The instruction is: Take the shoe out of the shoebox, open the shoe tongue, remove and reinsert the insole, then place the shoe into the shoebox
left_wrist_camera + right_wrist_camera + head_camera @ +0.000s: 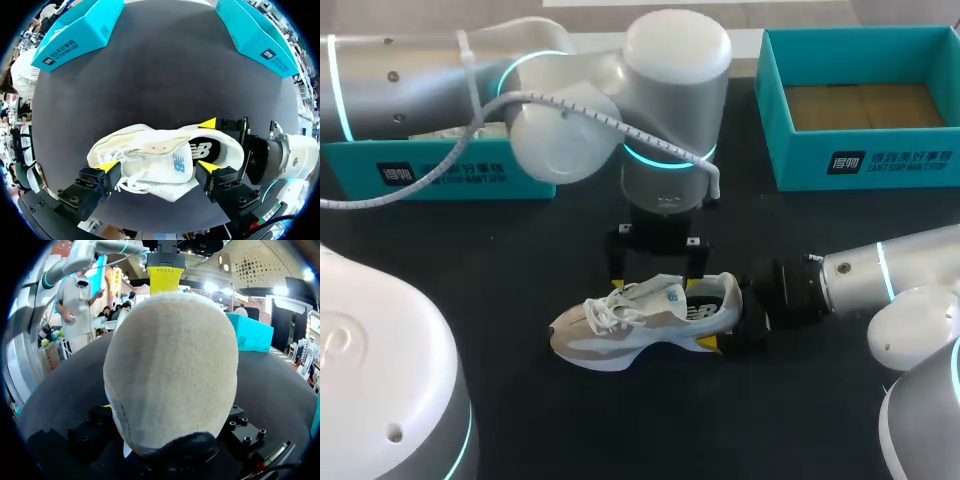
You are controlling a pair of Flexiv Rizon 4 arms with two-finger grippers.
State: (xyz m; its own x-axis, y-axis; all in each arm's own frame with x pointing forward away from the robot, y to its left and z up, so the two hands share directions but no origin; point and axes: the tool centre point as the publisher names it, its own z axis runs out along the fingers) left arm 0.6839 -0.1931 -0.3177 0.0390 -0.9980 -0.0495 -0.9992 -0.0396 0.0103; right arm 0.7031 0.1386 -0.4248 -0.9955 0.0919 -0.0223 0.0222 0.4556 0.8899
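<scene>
There's the shoe, white and cream-beige, white laces, blue logo on the tongue, black insole marked in white. Under it the table, plain black. Now the far-right shoebox: teal, tan inside, black label with white print. The far-left shoebox is the same teal. Here's the left gripper, black with bright yellow tips. Both the left arm and right arm are silver-white with cyan rings.

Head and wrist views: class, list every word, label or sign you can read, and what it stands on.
On the right shoebox: white label print, too small to read surely.
On the left teal box: similar print, too small.
On the shoe tongue and insole: logo marks only, no words.
On the left gripper, one fingertip: short dark word, blurred.
</scene>
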